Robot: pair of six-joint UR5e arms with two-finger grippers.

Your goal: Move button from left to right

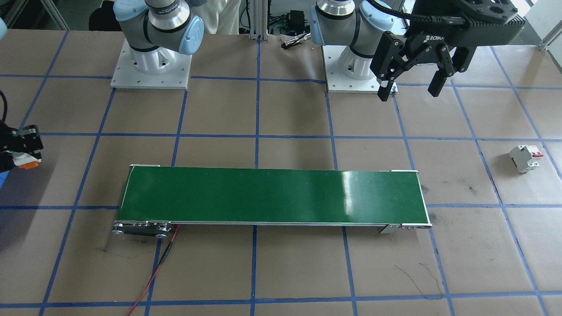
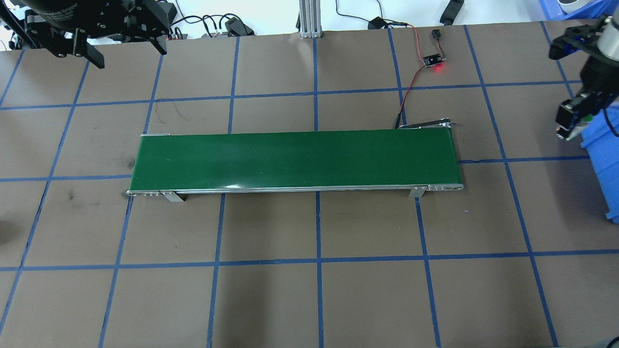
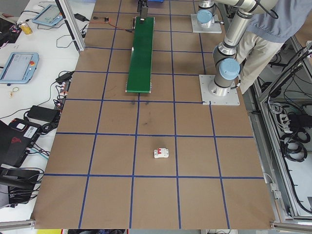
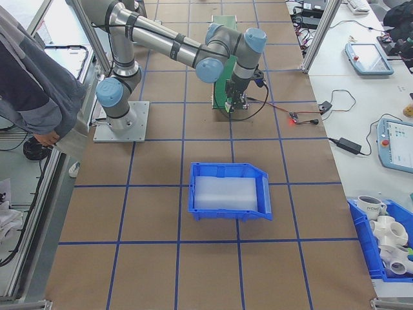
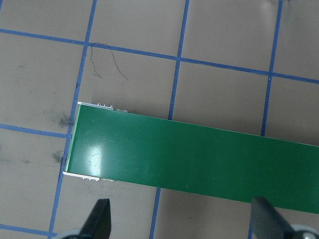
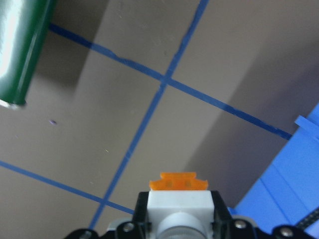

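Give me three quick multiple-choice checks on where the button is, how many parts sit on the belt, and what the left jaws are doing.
1. Where is the button?
A. On the green belt
B. In the right gripper, beside the blue bin
C. Next to the white breaker

2. How many parts lie on the belt?
A. None
B. One
C. Two

3. How do the left gripper's jaws stand?
A. Shut on the button
B. Shut on nothing
C. Open, holding nothing

Answers:
1 B: the button sits clamped in the right gripper, by the blue bin.
2 A: the belt is bare.
3 C: the left gripper has its jaws spread, with nothing between.
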